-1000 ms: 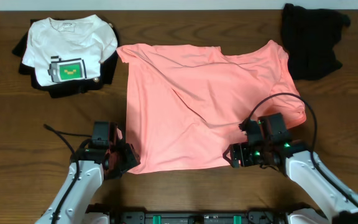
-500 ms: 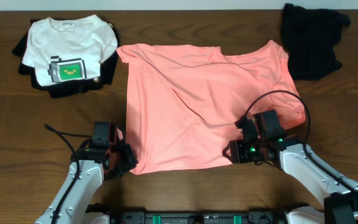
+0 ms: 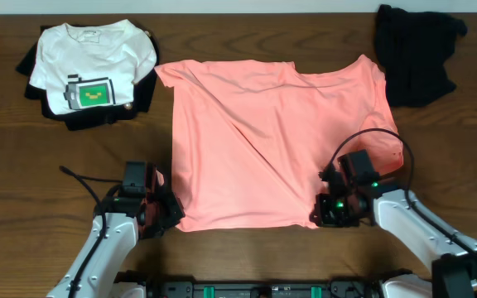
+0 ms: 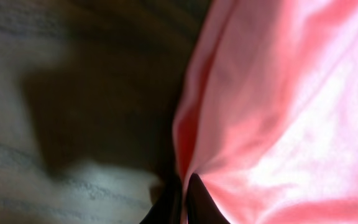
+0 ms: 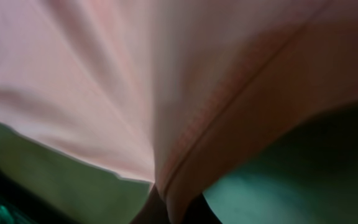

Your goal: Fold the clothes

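Though blurred up close, left claw [image 4: 182, 199] and right claw [image 5: 169, 211] clamped on pink shirt [image 3: 272, 141].

Camera layout: one overhead, two wrist views.
Overhead looks straight down on the whole table [image 3: 23, 165]. Both wrist cams sit very close to the shirt [image 4: 291, 93]: left at its near-left corner, right at its near-right hem. Overhead covers both spots.
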`<state>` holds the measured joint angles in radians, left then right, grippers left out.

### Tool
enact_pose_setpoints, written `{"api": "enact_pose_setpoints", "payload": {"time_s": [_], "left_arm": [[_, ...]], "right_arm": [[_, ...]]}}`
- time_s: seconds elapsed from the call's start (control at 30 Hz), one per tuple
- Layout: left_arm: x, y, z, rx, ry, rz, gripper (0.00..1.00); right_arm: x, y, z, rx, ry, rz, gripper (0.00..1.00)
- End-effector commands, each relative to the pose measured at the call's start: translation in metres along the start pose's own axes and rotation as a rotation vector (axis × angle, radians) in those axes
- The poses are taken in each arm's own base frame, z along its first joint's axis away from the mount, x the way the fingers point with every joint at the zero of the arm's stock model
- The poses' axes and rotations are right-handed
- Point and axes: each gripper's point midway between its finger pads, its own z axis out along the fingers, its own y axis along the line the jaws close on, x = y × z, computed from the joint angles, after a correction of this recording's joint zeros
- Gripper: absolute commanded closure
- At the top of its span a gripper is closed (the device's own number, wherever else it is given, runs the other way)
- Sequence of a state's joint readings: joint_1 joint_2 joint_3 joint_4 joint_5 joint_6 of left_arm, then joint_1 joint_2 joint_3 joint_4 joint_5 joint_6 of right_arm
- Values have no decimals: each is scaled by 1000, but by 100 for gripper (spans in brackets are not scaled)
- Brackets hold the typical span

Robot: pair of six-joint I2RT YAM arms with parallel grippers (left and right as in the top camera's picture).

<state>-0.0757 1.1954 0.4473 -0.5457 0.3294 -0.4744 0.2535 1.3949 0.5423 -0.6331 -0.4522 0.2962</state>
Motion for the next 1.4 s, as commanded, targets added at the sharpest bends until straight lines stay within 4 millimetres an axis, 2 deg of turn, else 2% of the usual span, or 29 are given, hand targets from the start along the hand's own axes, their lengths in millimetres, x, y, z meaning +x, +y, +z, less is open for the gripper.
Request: {"api": "enact_pose_setpoints", "payload": {"time_s": [0.0, 0.2, 0.3, 0.5, 0.7, 0.8, 0.9, 0.97, 1.0, 1.07, 1.13, 1.23, 1.37], "left_arm": [[-11, -18, -11, 48, -15, 40, 94], [-13, -22, -20, 48, -15, 42, 94], [-14, -25, -29, 52, -22, 52, 94], [-14, -33, -53, 71, -57, 90, 94], [-11, -44, -78, 129, -121, 116, 94], [2, -48, -81, 170, -77, 115, 94], [20, -41, -79, 153, 4, 90, 93], [29, -35, -78, 130, 45, 93, 87], [33, -33, -78, 120, 63, 93, 77], [39, -30, -77, 107, 89, 101, 64], [43, -31, -76, 104, 103, 121, 57], [55, -37, -74, 99, 132, 189, 49], [63, -34, -69, 5, 126, 212, 46]], "right_arm": [[-23, 8, -31, 0, -93, -11, 99], [-21, 5, -68, 36, -140, 14, 99], [-15, 4, -79, 43, -143, 21, 99], [-2, 3, -87, 58, -140, 30, 99], [-3, 5, -93, 54, -178, 14, 99], [-7, 6, -94, 51, -192, 7, 99], [-10, 7, -94, 48, -205, 1, 99], [-12, 8, -95, 47, -212, -2, 99], [-13, 8, -95, 47, -215, -3, 99], [-15, 8, -95, 45, -222, -7, 99], [-16, 8, -95, 45, -227, -9, 99], [-16, 7, -96, 51, -231, -9, 99], [-16, 8, -96, 51, -231, -9, 99]]}}
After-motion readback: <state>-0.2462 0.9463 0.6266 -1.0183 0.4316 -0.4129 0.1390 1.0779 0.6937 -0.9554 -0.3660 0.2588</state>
